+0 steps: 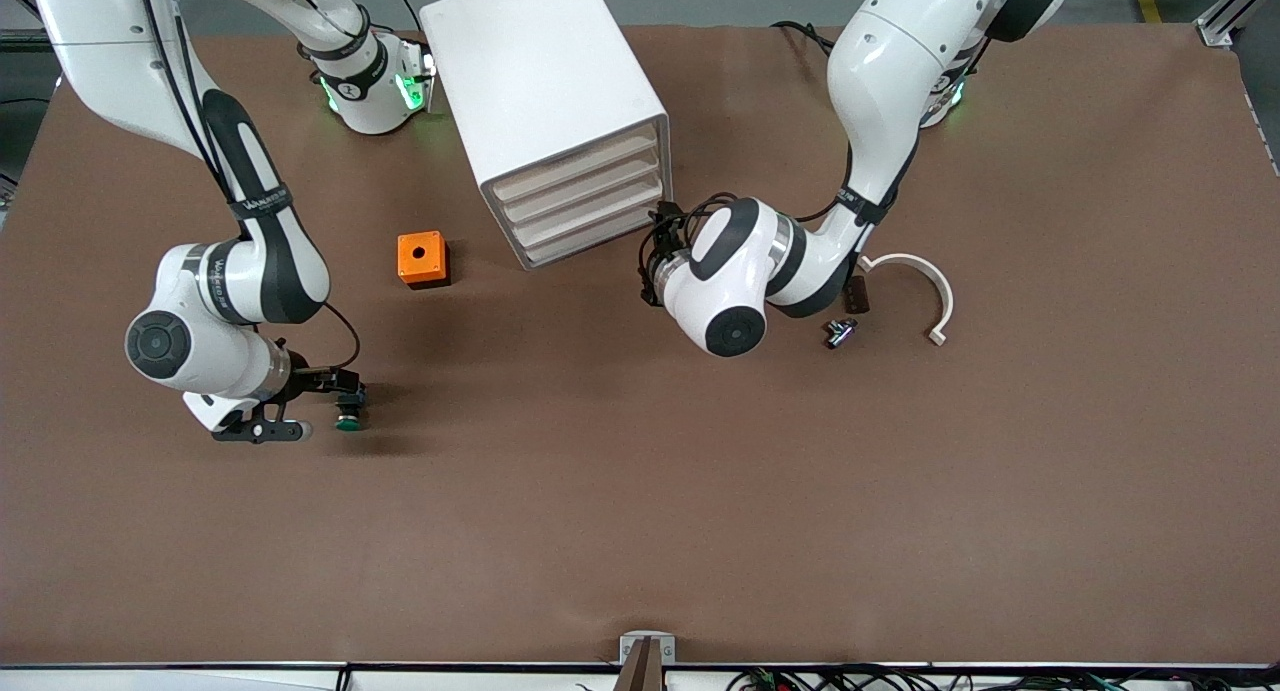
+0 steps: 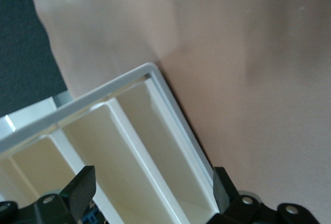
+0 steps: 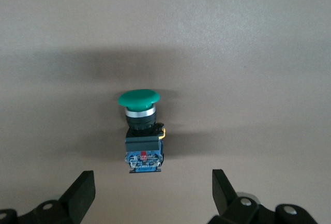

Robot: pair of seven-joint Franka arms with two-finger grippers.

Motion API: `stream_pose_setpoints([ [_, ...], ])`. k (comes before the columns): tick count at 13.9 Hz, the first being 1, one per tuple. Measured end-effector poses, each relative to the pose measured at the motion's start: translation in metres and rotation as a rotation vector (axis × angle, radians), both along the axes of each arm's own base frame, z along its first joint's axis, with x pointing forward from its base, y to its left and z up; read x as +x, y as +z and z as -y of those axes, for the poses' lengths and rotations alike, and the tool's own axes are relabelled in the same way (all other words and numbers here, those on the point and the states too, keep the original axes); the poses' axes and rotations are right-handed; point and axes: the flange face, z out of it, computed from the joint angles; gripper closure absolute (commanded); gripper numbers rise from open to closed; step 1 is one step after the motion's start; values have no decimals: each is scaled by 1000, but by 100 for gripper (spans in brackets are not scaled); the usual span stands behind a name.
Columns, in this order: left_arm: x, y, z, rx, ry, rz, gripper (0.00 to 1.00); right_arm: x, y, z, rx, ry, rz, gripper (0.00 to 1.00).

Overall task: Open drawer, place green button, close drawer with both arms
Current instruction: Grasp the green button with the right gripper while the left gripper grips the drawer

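Both jaws spread wide: right gripper [image 3: 150, 195] squared on button [image 3: 140, 133] lying on bench [image 1: 640, 491], best pinched across body; left gripper [image 2: 152, 195] at drawer [image 1: 590, 233] front.

Both arms reach low, left claw [image 1: 655, 261] and right claw [image 1: 325, 406] open.

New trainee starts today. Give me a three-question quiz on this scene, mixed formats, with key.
1. True or false: every drawer of the cabinet is shut.
2. What lies between the right end effector's open fingers? A) cube B) button C) bracket
3. Fill in: the left end effector is at the cabinet's ____.

Key: 1 true; 2 B, the button; 3 front, fingers open, by the drawers' end toward the left arm.
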Motion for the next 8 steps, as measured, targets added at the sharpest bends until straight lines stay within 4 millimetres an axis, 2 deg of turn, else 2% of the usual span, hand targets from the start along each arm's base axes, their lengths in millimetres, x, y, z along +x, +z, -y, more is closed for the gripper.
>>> stream_pose_setpoints([
  [1, -1, -4, 1, 2, 36, -37, 0, 0, -6, 1, -3, -35, 13, 0],
  [2, -3, -11, 3, 7, 76, -81, 11, -2, -14, 2, -8, -75, 25, 0],
  [4, -8, -30, 8, 24, 157, -178, 21, -8, -30, 2, -12, -113, 32, 0],
  [6, -11, -48, 9, 46, 212, -251, 25, -14, -40, 2, -14, -123, 22, 0],
  [8, -13, -58, 9, 66, 236, -281, 29, -17, -44, 0, -15, -125, 12, 0],
])
